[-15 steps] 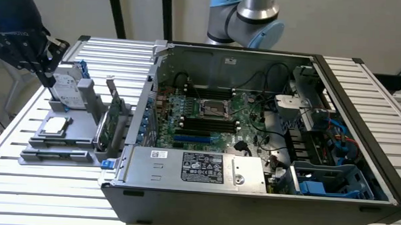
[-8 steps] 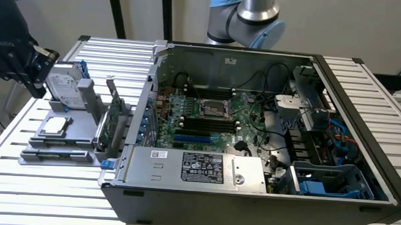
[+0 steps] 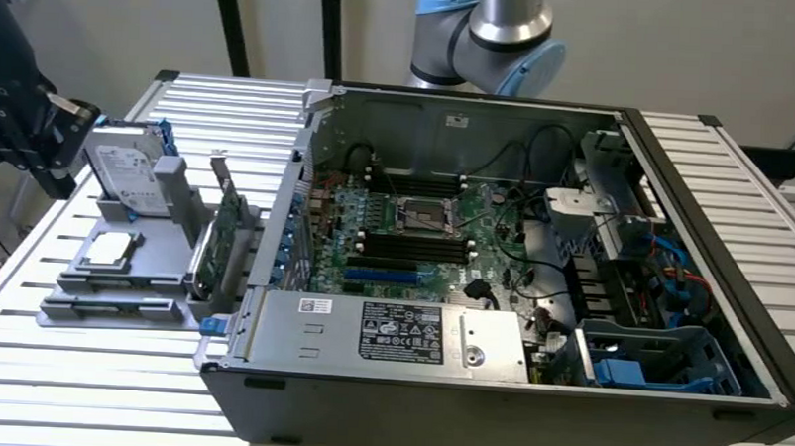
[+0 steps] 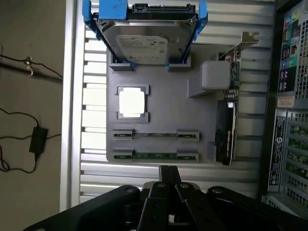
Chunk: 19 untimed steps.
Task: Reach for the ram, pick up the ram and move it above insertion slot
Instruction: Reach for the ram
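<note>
Carefully, with my fingers (image 4: 165,175) together, I judge the nearer ram (image 4: 156,156) beyond their tips wants a centred, square grip (gentle on its chips).

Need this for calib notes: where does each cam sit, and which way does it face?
Exterior view: off the arm, above the bench, angled down at tray and open PC case; end effector at its upper left.
Wrist view: on the wrist, looking almost straight down at the tray; black end effector shows.
Shared: tray, drive, card, case edge.
</note>
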### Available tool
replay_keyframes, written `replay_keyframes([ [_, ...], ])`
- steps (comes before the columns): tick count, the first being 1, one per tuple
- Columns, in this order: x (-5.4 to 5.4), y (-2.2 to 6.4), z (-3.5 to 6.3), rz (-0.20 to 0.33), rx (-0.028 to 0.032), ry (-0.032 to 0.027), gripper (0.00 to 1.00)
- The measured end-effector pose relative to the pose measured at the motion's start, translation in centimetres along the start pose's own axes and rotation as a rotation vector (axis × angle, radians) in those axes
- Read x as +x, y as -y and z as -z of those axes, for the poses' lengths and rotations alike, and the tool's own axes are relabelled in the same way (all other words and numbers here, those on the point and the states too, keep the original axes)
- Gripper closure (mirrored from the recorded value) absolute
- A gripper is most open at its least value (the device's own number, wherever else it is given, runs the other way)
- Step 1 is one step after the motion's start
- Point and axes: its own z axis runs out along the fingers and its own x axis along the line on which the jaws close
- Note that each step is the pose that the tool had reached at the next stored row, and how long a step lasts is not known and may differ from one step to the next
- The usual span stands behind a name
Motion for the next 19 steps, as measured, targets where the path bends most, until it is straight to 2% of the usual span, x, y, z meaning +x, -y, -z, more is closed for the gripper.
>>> replay_keyframes([
  [19, 0.03, 0.00, -0.06, 0.345, 0.0001, -0.0131, 0.89],
])
